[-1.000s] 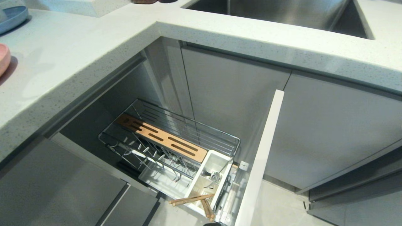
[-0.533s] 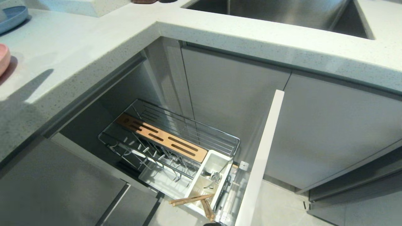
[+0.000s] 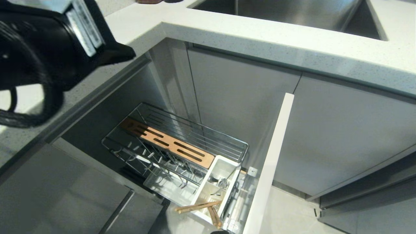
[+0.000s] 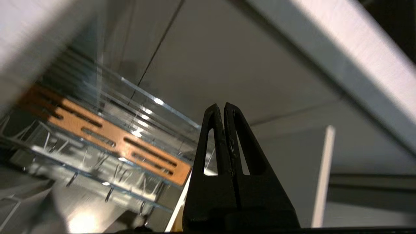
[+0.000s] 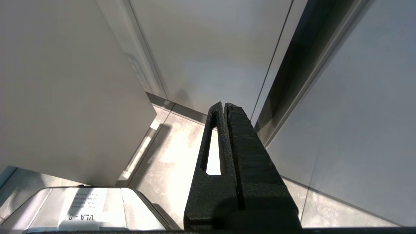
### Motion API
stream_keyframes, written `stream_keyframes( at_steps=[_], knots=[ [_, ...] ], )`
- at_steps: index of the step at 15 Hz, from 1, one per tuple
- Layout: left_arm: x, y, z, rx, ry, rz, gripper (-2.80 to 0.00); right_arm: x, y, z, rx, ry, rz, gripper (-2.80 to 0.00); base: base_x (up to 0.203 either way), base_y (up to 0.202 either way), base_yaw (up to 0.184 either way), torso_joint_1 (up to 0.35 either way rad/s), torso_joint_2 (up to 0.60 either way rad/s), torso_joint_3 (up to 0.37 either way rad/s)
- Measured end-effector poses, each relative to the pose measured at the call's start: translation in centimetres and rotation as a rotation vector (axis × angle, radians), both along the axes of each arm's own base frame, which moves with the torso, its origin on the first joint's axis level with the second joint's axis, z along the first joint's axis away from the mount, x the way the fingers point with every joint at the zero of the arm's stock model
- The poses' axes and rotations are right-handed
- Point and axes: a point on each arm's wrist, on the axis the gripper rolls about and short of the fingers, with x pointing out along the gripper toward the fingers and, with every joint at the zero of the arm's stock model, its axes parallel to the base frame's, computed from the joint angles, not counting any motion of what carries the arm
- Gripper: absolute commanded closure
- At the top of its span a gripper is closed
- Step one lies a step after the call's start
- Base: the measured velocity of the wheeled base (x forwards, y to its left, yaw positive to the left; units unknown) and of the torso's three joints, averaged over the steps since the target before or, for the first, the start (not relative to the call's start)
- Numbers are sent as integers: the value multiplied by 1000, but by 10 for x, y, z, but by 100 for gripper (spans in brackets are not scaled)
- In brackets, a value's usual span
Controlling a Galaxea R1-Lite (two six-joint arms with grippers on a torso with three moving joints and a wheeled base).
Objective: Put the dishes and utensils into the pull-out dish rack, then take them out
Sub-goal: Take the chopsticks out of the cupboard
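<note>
Two grippers pressed together and empty, left gripper point(image 4: 224, 105) above pull-out dish rack point(image 3: 182, 143), chopsticks point(image 3: 198, 206) across caddy point(image 3: 216, 185)

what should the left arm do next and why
Probably carry the left gripper, shut and empty, down toward the chopsticks. They lie tipped over the rim of the white caddy at the front of the pulled-out rack, whose plate prongs hold nothing, so unloading them looks like the next step.
</note>
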Motion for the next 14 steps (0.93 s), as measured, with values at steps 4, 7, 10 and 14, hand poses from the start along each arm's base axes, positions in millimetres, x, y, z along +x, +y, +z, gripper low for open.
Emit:
stream_keyframes(
  at_steps=[4,7,10,14],
  knots=[
    [5,-46,-38,168,73,14,0,0,0,0,0,0,0,0,0,0,0,0,0,0],
    [2,-73,-63,264,100,11,0,0,0,0,0,0,0,0,0,0,0,0,0,0],
    [4,-87,-82,331,128,-7,0,0,0,0,0,0,0,0,0,0,0,0,0,0],
    [8,-98,-106,444,181,-11,0,0,0,0,0,0,0,0,0,0,0,0,0,0]
  ],
)
